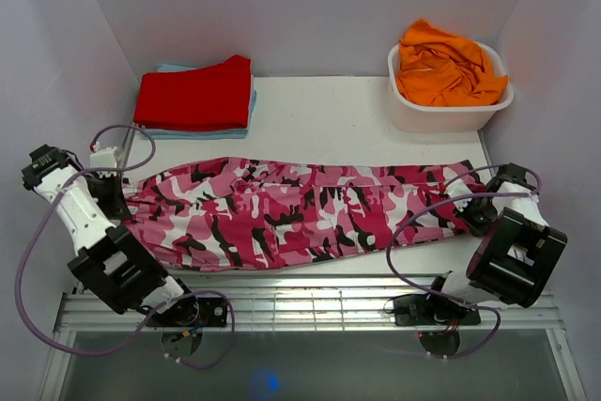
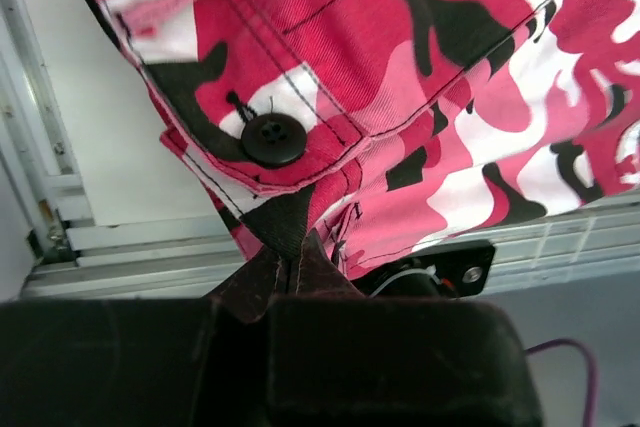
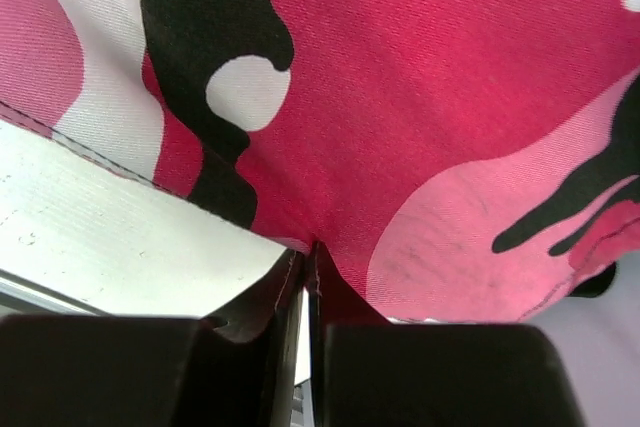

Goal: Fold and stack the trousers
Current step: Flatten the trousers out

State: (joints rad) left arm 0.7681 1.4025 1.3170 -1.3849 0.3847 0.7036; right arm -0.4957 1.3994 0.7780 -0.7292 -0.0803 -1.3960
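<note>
Top external: trousers (image 1: pixel 282 213) spread lengthwise on the surface (image 1: pixel 347 119), likely soft and light (will sag), so 2 end grips suit: left tool (image 2: pixel 290 272) pinching waistband corner, right tool (image 3: pixel 308 262) pinching leg hem.

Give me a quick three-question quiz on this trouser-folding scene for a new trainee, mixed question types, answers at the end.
1. True or false: the white bin holds the red garment.
2. Where on the trousers do the left arm's fingers pinch? A) the end near the white bin B) the edge near the black button C) the middle
3. What lies directly under the red garment?
Key: 1 false, it holds the orange garment; 2 B; 3 a light blue garment.
</note>
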